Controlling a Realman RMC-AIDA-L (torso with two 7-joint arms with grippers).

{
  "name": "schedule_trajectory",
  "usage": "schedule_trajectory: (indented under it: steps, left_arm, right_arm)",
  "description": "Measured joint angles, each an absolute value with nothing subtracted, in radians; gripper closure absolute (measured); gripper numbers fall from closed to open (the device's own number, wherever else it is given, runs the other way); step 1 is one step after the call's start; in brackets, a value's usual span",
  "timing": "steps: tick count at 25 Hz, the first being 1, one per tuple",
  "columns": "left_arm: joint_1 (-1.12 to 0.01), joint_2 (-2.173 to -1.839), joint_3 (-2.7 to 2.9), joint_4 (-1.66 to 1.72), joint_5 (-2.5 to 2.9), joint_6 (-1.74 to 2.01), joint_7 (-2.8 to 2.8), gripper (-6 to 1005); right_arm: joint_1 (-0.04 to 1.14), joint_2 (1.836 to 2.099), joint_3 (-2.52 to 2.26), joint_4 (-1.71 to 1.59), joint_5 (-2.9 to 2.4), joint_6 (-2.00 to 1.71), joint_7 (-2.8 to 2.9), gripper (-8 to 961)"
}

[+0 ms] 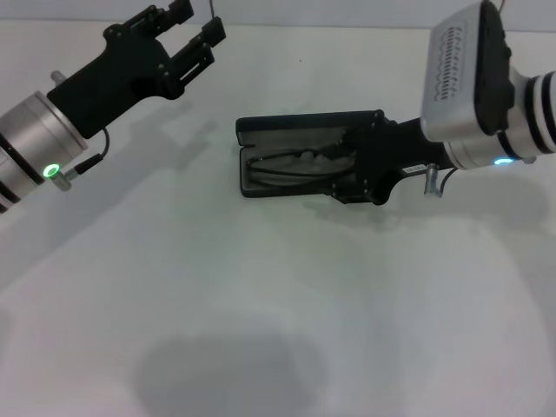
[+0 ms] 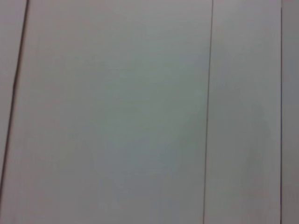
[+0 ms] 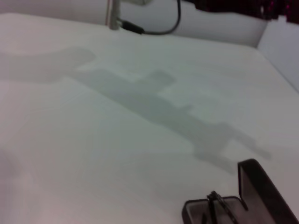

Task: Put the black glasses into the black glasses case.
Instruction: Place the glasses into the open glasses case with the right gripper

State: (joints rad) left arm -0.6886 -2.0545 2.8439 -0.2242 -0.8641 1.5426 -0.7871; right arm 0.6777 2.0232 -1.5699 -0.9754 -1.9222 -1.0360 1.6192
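Note:
The black glasses case [image 1: 295, 128] lies open at the middle of the white table, its lid raised at the far side. The black glasses [image 1: 282, 163] rest inside on the grey lining. My right gripper [image 1: 346, 165] reaches into the case's right end, over that end of the glasses. In the right wrist view one end of the case [image 3: 254, 189] shows, with part of the glasses [image 3: 216, 203] in it. Raised above the table's far left, my left gripper [image 1: 198, 30] is open and holds nothing, well apart from the case.
White table [image 1: 261, 304] all around the case. The left wrist view shows only a pale surface with thin dark lines. A wall edge [image 3: 275, 37] bounds the table in the right wrist view.

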Motion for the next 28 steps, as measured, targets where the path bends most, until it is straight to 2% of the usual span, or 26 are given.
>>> schedule_trajectory:
  steps: [4, 14, 24, 28]
  left_arm:
    - [-0.700, -2.057, 2.844, -0.224, -0.853, 1.536, -0.788, 437]
    - [-0.708, -2.057, 2.844, -0.224, -0.853, 1.535, -0.795, 437]
    - [-0.710, -2.057, 2.844, -0.224, -0.853, 1.535, -0.795, 437]
    - [-0.715, -2.060, 2.844, -0.224, -0.853, 1.535, -0.791, 437]
  right_arm:
    - [0.723, 2.024, -1.570, -0.908, -1.932, -1.019, 1.630, 490]
    - [0.753, 2.025, -1.573, -0.852, -1.962, -0.918, 1.672, 487]
    - [0.649, 2.024, -1.568, -1.041, -1.958, -1.026, 1.667, 483]
    - [0.668, 2.027, -1.607, -1.022, -1.909, -1.069, 1.643, 482]
